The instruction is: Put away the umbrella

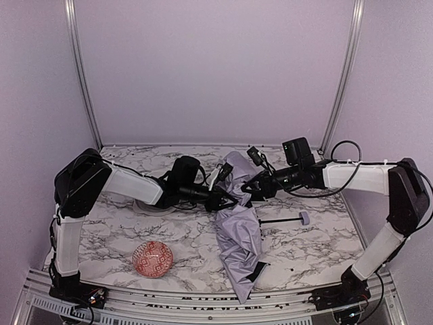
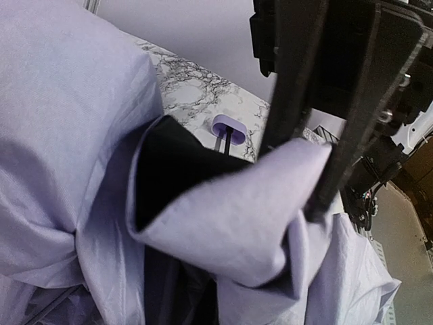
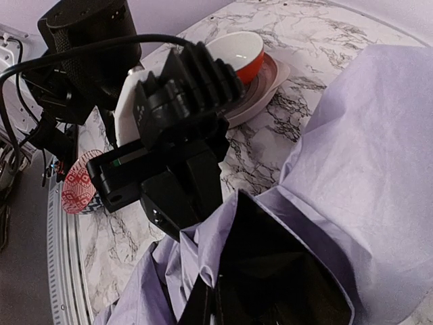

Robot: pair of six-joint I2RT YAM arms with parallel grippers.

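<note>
The umbrella point(image 1: 238, 233) lies as a crumpled lavender strip down the middle of the marble table, its black lining showing in the folds point(image 3: 291, 264). Its thin black shaft point(image 1: 279, 221) runs right to the lavender knob handle point(image 1: 304, 218), also visible in the left wrist view point(image 2: 229, 128). My left gripper point(image 1: 222, 198) is shut on the upper fabric from the left; its black body point(image 3: 172, 176) faces the right wrist camera. My right gripper point(image 1: 252, 187) meets it from the right, its fingers point(image 2: 338, 135) pinching a fold of fabric point(image 2: 284, 176). In its own view, the right gripper point(image 3: 220, 281) has its jaws close together on the cloth.
A red patterned bowl point(image 1: 153, 258) sits near the front left. A white plate point(image 3: 274, 78) carrying an orange-red bowl point(image 3: 237, 54) stands under the left forearm point(image 1: 128, 184). Lavender walls with metal rails enclose the back and sides.
</note>
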